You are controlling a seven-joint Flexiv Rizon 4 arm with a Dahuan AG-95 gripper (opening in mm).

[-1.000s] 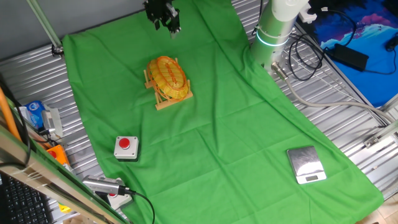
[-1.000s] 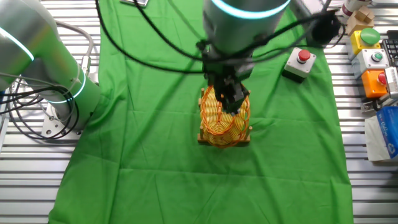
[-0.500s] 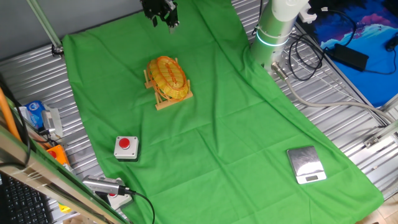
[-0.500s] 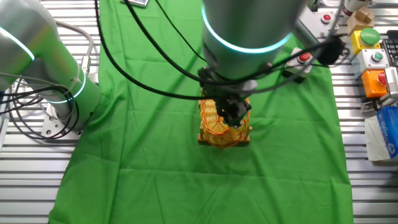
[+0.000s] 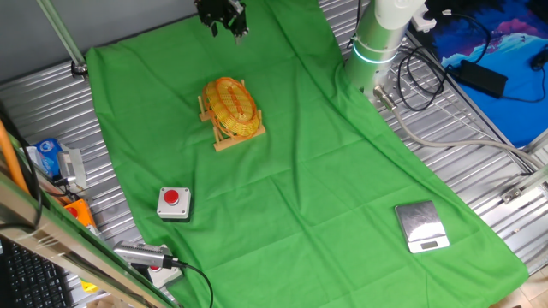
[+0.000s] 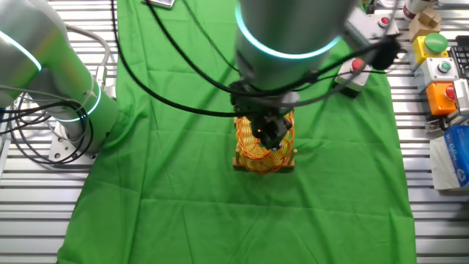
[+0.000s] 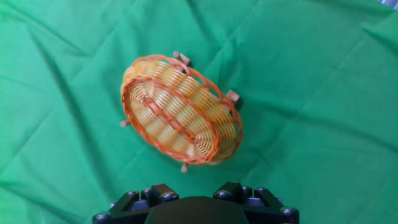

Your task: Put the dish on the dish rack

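the claw [image 5: 224, 19] hangs high above the table, empty; its fingertips are apart. in the hand view only the dark base of the claw shows at the bottom edge.

directly below the claw, well apart from it, the dish [image 7: 180, 111] sits on the dish rack [image 5: 231, 137], its yellow straw weave and orange rim facing up at a tilt. the rack's light wooden peg ends poke out around the dish's edge. in the other fixed view the claw [image 6: 267, 132] overlaps the dish [image 6: 265, 154], seen from above.

under both lies a wrinkled green cloth [image 5: 291, 188] spread over a ribbed metal tabletop [image 5: 479, 180]. on the cloth, farther from the claw than the rack, a grey box with a red button [image 5: 174, 202] stands, and far off near the cloth's opposite corner a small silver scale [image 5: 421, 226] lies.

the arm's white base with a glowing cyan ring [image 5: 375, 47] stands off the cloth's edge beside the claw, with black cables [image 5: 428, 77] looped near it. beyond the cloth's side sit a blue carton [image 5: 47, 154] and an orange control box [image 6: 440, 95].
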